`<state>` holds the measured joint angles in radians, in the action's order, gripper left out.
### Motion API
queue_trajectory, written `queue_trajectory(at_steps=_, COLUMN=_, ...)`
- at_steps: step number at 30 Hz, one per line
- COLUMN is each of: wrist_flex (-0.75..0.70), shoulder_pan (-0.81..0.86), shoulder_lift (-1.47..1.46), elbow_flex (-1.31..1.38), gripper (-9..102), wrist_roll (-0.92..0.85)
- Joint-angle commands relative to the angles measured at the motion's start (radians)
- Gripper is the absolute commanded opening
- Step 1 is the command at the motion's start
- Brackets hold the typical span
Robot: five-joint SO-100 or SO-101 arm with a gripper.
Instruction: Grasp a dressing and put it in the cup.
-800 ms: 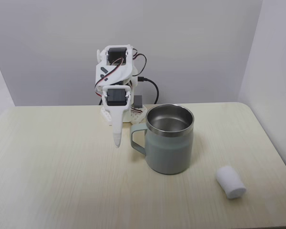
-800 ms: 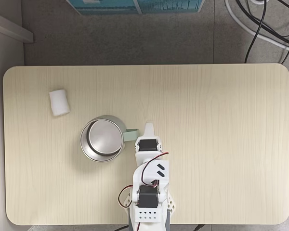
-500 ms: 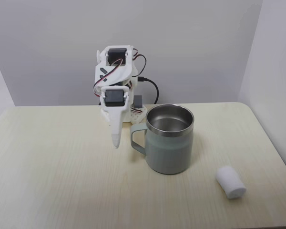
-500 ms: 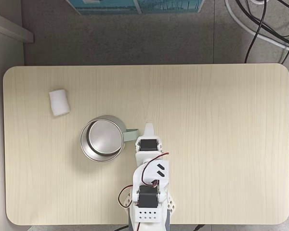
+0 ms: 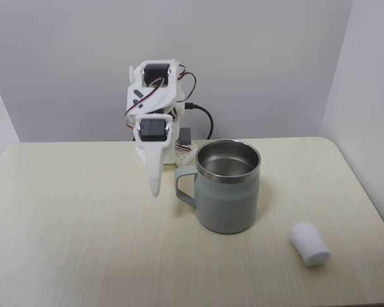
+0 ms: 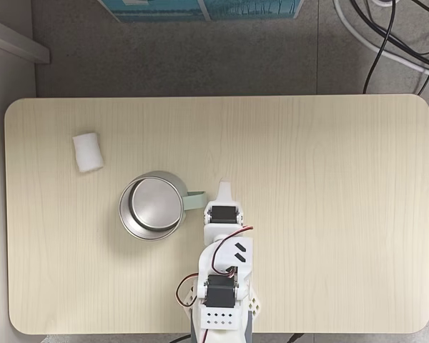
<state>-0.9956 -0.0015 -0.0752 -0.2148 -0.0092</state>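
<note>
Meanwhile, we see the gripper (image 5: pixel 155 190) pinched together, empty, beside the cup (image 5: pixel 228 187) | step: approach | next: reach the dressing (image 6: pixel 88 151) near the table (image 6: pixel 329 214)'s corner

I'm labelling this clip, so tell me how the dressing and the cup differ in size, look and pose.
The dressing is a small, soft-looking white roll lying on its side; the cup is much larger, pale grey-green with a shiny steel rim, and stands upright. The cup has a side handle; the dressing has none. Both are roughly cylindrical, rest apart on the table, and the cup looks empty.
</note>
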Motion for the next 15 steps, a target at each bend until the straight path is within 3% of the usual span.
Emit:
queue_trajectory(at_steps=1, wrist_flex=-0.084, shoulder_pan=-0.041, shoulder_lift=0.009, elbow_flex=-0.169, gripper=0, wrist_roll=-0.034)
queue_trajectory(at_steps=10, wrist_flex=-0.229, shoulder_pan=-0.141, shoulder_lift=0.607, elbow_flex=-0.807, gripper=0, wrist_roll=-0.175)
queue_trajectory(at_steps=15, wrist_flex=-0.330, shoulder_pan=-0.219, shoulder_lift=0.939, elbow_flex=-1.160, gripper=7, wrist_roll=-0.282)
